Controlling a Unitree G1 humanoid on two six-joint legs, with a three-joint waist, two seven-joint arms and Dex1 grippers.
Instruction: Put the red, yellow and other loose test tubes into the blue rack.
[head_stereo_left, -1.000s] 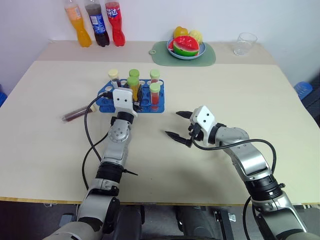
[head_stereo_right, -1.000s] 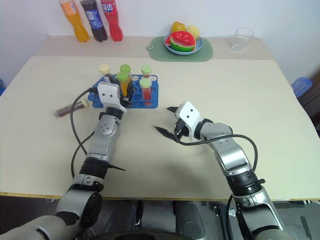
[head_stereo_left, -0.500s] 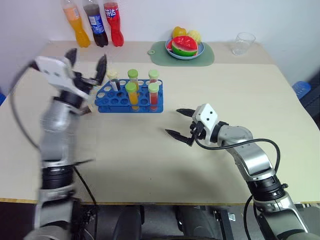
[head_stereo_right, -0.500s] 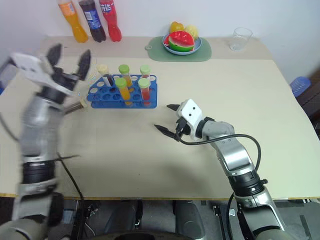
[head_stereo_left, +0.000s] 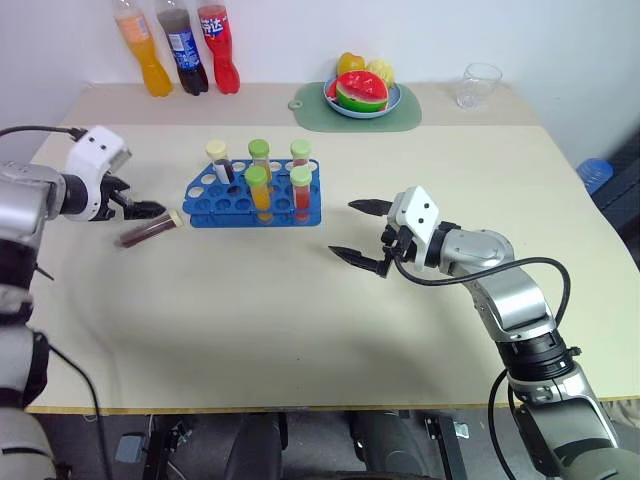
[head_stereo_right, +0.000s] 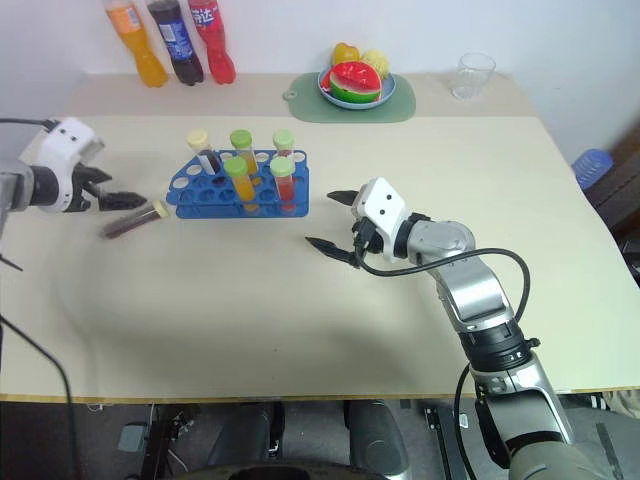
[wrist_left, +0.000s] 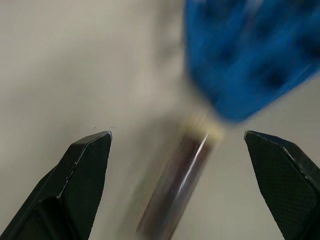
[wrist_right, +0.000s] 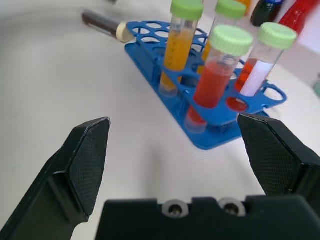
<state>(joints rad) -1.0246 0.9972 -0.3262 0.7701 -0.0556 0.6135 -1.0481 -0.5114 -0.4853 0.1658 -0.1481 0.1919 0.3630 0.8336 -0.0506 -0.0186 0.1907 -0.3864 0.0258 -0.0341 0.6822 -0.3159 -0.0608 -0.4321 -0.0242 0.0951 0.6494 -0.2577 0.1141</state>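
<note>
Left gripper (head_stereo_left: 140, 207) has swung off the bright blue plastic two-tier test tube rack (head_stereo_left: 225, 200) and out to the rack's left, where it now hangs low over the desk (head_stereo_left: 300, 300) with fingers spread wide and nothing between them. A second ago it was over the rack's middle, half a second ago mid-swing.

The dark maroon loose test tube with a cream cap (head_stereo_left: 148, 231) lies flat on the desk just left of the rack, cap end toward the rack, near it but apart. In the left wrist view the tube (wrist_left: 177, 185) sits between the two open fingers, not touched; blur there, so exact clearance can't be told.

Rack contents: five capped tubes upright in its holes. Cream-capped one (head_stereo_left: 221, 160) at back left, green-capped ones (head_stereo_left: 259, 160) with orange or red fill behind and in front. Many holes on the left half of the rack are free.

Right gripper (head_stereo_left: 362, 230) hovers right of the rack, well apart, fingers spread, empty; it has barely moved.

Read: the orange tube is seated and released, and the left arm is lining up on the last loose tube. Judgement: task is nearly done, one tube left. Next move needs a descent and a pinch across the tube's body, then uprighting it before it goes into a free left-side hole. Risk: the round tube rolls off when nudged.
</note>
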